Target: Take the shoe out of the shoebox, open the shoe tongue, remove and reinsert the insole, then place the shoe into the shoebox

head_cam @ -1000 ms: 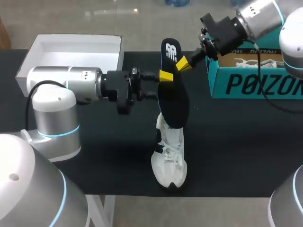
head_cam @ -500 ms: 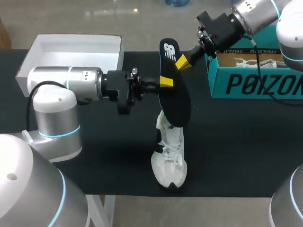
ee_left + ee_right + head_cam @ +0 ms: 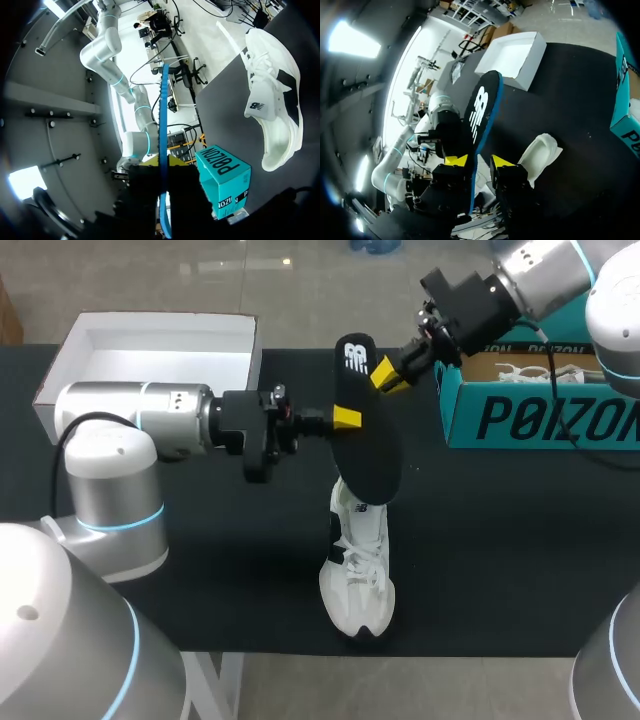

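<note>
A black insole (image 3: 366, 435) with a blue edge hangs upright in the air above the heel of a white sneaker (image 3: 358, 565), which lies on the black table with its toe toward the front edge. My left gripper (image 3: 345, 418) comes in from the left and is shut on the insole's side edge. In the left wrist view the insole (image 3: 162, 125) runs edge-on between the fingers of that gripper (image 3: 164, 162), with the sneaker (image 3: 272, 100) beyond. My right gripper (image 3: 388, 372) is by the insole's top end. Its fingers (image 3: 502, 161) stand parted around the insole (image 3: 479, 120), one tip clear of it.
A teal shoebox (image 3: 540, 415) stands open at the back right, with another white shoe inside. An open white box stands at the back left. The shoebox also shows in the left wrist view (image 3: 222, 180).
My left gripper has closed on the insole's edge. My right gripper, shut on the insole a moment ago, has parted its fingers. The insole has shifted slightly.
</note>
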Controlling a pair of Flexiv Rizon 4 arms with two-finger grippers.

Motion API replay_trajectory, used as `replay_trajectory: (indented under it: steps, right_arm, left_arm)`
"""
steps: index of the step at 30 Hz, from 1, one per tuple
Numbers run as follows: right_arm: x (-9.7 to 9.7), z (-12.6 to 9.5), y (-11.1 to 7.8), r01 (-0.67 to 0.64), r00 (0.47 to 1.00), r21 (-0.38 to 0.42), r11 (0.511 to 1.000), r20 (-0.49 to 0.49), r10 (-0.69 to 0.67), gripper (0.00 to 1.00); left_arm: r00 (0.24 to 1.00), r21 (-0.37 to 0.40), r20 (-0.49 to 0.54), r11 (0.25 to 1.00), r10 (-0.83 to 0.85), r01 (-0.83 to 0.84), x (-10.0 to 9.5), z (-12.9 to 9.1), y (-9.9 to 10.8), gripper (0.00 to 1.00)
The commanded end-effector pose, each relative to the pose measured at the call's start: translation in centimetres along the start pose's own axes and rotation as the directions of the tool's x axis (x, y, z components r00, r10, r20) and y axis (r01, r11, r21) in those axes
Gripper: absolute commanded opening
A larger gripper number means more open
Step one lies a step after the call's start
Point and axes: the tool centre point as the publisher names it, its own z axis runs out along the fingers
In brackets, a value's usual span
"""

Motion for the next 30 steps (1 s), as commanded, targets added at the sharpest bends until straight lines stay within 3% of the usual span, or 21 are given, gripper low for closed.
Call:
replay_trajectory:
  steps: [1,6,15,22,30]
  right_arm:
    - [1.1,-1.9,-2.1,0.005,0.994,-0.057,0.998,0.11,0.001,1.0]
    - [2.4,-4.1,-3.9,0.08,0.971,-0.101,0.992,0.231,-0.054,1.0]
    - [5.0,-6.9,-7.0,0.155,0.873,-0.049,0.987,0.474,-0.113,1.0]
    - [7.4,-8.6,-8.1,0.209,0.818,-0.03,0.978,0.553,-0.158,1.0]
    - [10.4,-10.2,-8.8,0.263,0.8,-0.042,0.964,0.568,-0.194,1.0]
  left_arm:
    - [1.0,0.021,-0.008,1.0,-0.01,0.011,0.4,-0.3,0.4,0.0]
    - [0.999,0.074,-0.007,0.996,-0.052,0.053,0.8,-0.4,0.6,0.0]
    - [0.996,0.099,-0.036,0.992,-0.076,0.079,1.3,-0.7,1.2,0.0]
    - [0.994,0.118,-0.057,0.988,-0.094,0.1,2.2,-0.3,0.8,0.0]
    - [0.991,0.113,-0.075,0.987,-0.11,0.118,2.8,-0.3,0.6,0.0]
